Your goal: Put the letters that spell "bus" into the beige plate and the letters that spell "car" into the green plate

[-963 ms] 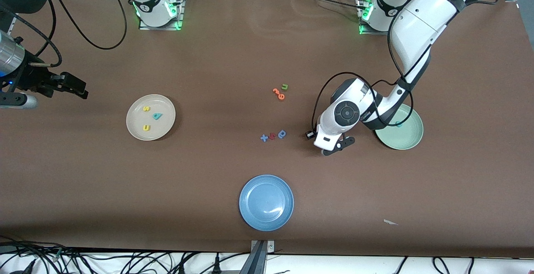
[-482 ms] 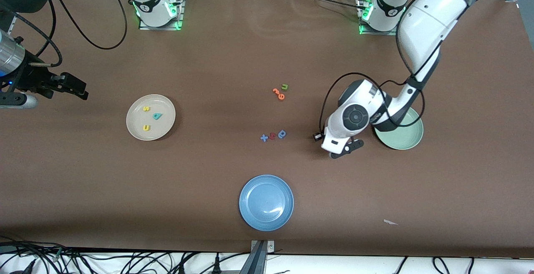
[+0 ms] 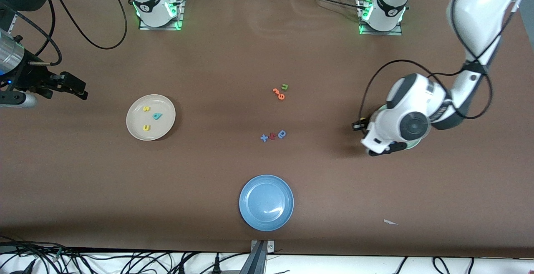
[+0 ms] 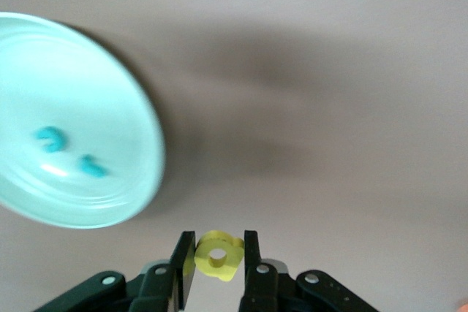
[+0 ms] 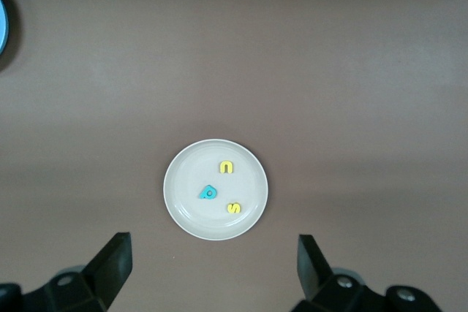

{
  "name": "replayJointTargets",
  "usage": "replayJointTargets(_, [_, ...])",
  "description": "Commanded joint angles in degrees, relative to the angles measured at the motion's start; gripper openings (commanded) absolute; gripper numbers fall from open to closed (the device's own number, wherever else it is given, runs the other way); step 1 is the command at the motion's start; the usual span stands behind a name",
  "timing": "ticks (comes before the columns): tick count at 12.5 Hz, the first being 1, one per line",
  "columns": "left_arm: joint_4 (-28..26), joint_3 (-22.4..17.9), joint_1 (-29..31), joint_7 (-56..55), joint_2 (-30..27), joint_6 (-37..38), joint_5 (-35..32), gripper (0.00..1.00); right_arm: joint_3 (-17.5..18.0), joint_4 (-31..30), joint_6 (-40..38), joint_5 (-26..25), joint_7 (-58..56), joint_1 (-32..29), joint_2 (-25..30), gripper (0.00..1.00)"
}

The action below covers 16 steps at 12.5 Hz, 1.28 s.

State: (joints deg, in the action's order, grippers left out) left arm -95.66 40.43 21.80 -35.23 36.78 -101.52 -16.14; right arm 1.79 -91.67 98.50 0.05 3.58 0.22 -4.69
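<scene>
Overhead, the left gripper (image 3: 386,151) hangs over the green plate (image 3: 415,144) edge, the plate mostly hidden beneath the wrist; the right gripper (image 3: 79,90) waits in the air near the beige plate (image 3: 133,129) holding the yellow "s" (image 3: 146,109), teal "b" (image 3: 157,116) and yellow "u" (image 3: 146,128). Left wrist view: jaws pinched on the yellow "a" (image 4: 218,255), two teal letters (image 4: 69,153) in the green plate beside them. Right wrist view: jaws spread wide, empty, above the beige plate
</scene>
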Motion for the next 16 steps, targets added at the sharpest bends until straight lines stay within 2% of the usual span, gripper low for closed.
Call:
replayJointTargets(1, [-3.72,1.23,7.0,10.93,-0.83,2.46,-0.9,0.06,-0.29,-0.35,-0.24,-0.14,-0.86,0.13,1.0,1.0])
replayJointTargets(3, [-6.27,1.32,12.8,19.72,-0.84,2.47,-0.91,0.07,-0.29,-0.35,0.02,-0.05,-0.86,0.13,1.0,1.0])
replayJointTargets(5, [-9.44,1.23,15.71,22.92,-0.57,2.03,-3.52,0.07,-0.38,-0.26,-0.42,0.03,-0.86,0.13,1.0,1.0])
replayJointTargets(6, [-10.84,1.23,16.51,22.92,-0.22,1.33,-5.9,0.07,-0.38,-0.26,-0.42,-0.14,-0.95,0.13,1.0,1.0])
replayJointTargets(9, [-13.76,0.71,16.69,22.92,0.13,-3.76,-6.27,0.08,-0.2,-0.09,-0.5,-0.14,-1.03,0.13,1.0,1.0])
replayJointTargets(10, [-13.76,0.7,16.95,22.92,0.13,-3.95,-6.27,0.14,-0.2,-0.09,-0.51,-0.14,-1.03,0.13,1.0,1.0])
replayJointTargets(11, [-13.59,0.7,17.04,22.92,0.13,-3.86,-6.27,0.24,-0.12,-0.09,-0.51,-0.14,-1.12,0.13,1.09,1.0])
replayJointTargets(12, [-13.32,0.79,17.05,22.92,0.04,-3.86,-6.27,0.43,-0.12,-0.09,-0.51,-0.14,-1.12,0.22,1.09,1.0])
replayJointTargets(13, [-13.06,0.88,17.05,22.92,-0.22,-3.86,-6.27,0.75,-0.03,-0.09,-0.51,-0.05,-1.04,0.13,1.0,1.0])
replayJointTargets(14, [-12.8,1.14,17.05,22.92,-0.66,-3.69,-6.1,0.98,-0.03,-0.09,-0.51,-0.05,-1.03,0.13,1.09,1.0])
replayJointTargets(16, [-11.39,1.67,17.05,22.93,-2.32,-2.64,-5.4,1.0,-0.03,0.0,-0.51,-0.14,-1.03,0.22,1.0,1.0])
